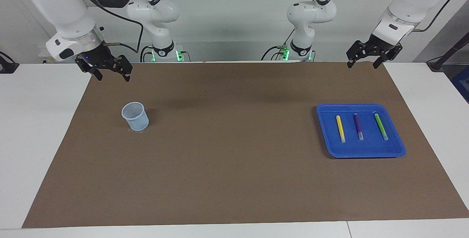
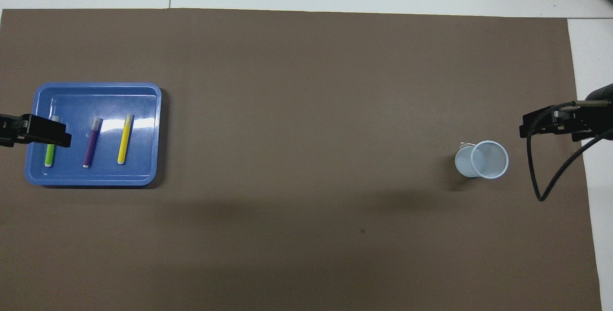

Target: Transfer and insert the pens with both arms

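**Both arms poised, three pens waiting in the tray**

The brown mat (image 1: 234, 150) covers most of the white table (image 1: 36, 128), and the two big white arms hang at the robots' edge of it. The left gripper (image 1: 369, 59) is up in the air over the mat's edge, at the tray's end of the table; the right gripper (image 1: 110, 70) is raised over the mat at the cup's end. Both stand with fingers spread wide and nothing in them.

The blue tray (image 1: 397, 146) sits toward the left arm's end. In it lie the three pens side by side, apart from one another: the green pen (image 1: 381, 126), the purple pen (image 1: 358, 126) in the middle, and the yellow pen (image 1: 340, 128) on the side toward the cup. Each has its pale end pointing away from the robots.

The pale blue cup (image 1: 135, 116) stands upright toward the right arm's end, well apart from the tray.

To my eye the pens are light, stiff and smooth, likely to roll or skid on the glossy tray floor. I'd pinch one across its barrel, near the middle, so it stays level and leaves an end free for the other gripper to take. The cup looks thin and light; a careless poke could tip it.
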